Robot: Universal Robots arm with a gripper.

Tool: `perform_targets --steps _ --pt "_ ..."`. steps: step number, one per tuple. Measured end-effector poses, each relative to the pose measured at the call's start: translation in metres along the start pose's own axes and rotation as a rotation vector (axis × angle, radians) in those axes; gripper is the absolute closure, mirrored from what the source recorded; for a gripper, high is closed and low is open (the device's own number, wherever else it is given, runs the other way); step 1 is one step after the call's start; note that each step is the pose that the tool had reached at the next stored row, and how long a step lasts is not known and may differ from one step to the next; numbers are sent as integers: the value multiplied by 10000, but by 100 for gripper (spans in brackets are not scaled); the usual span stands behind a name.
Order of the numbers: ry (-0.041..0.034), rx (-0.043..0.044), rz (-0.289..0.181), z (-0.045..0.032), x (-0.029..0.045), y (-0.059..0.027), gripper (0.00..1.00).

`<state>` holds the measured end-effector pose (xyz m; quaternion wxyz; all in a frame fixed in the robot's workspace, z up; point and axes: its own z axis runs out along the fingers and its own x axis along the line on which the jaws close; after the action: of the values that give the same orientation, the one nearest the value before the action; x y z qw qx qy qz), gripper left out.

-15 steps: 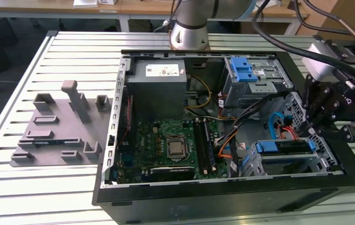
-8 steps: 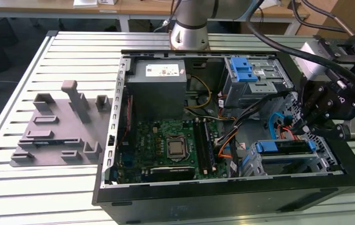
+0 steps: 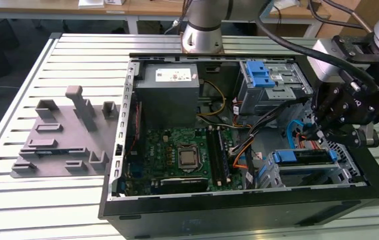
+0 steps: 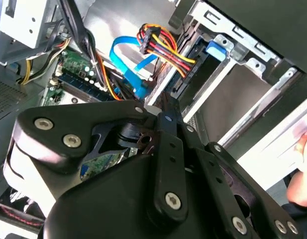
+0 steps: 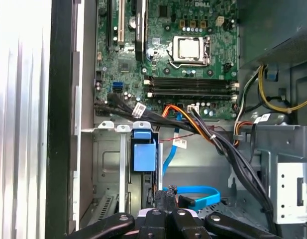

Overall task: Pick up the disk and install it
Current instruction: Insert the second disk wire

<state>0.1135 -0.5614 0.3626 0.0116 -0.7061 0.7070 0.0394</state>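
One disk (image 3: pixel 306 157), and as far as we can tell it's standing on edge in the lower drive bay of the open computer case (image 3: pixel 243 210), at the corner on the exterior view's right, with blue plastic at both ends. The blue tab (image 5: pixel 144 154) in the first wrist view looks like the rail end that faces the motherboard (image 3: pixel 183 155), though we wouldn't swear to it.

The gripper (image 3: pixel 323 134) hangs inside the case just above that bay, near the disk but apart from it. In the first wrist view the gripper (image 5: pixel 168 221) has its two fingers pressed together, and we can't see anything pinched between them.

Handling-wise, our guess is that it's a stiff metal slab with a fair bit of weight for its size. It won't flex, but it won't like knocks or being dropped either. The bare metal faces are probably slick, so we'd take it across the two long edges where the plastic rails give some bite, and keep off the label face and the connector end.

It's a tight spot too. The blue SATA cable (image 5: pixel 193 191) and a bundle of black and orange wires (image 5: pixel 213 134) loop right beside the bay, so snagging looks like the main risk.
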Motion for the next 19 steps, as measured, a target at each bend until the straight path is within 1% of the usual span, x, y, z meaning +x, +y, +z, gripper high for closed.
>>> perform_targets --steps 6,9,13,17,19 --pt "-15 -1 -1 -66 -14 32 89" --pt "-15 0 -1 -75 -49 34 89" --pt "-16 0 -1 -75 -115 34 89" --pt "-15 -1 -1 -79 -159 35 89" --pt "7 -1 0 -78 -182 36 89"
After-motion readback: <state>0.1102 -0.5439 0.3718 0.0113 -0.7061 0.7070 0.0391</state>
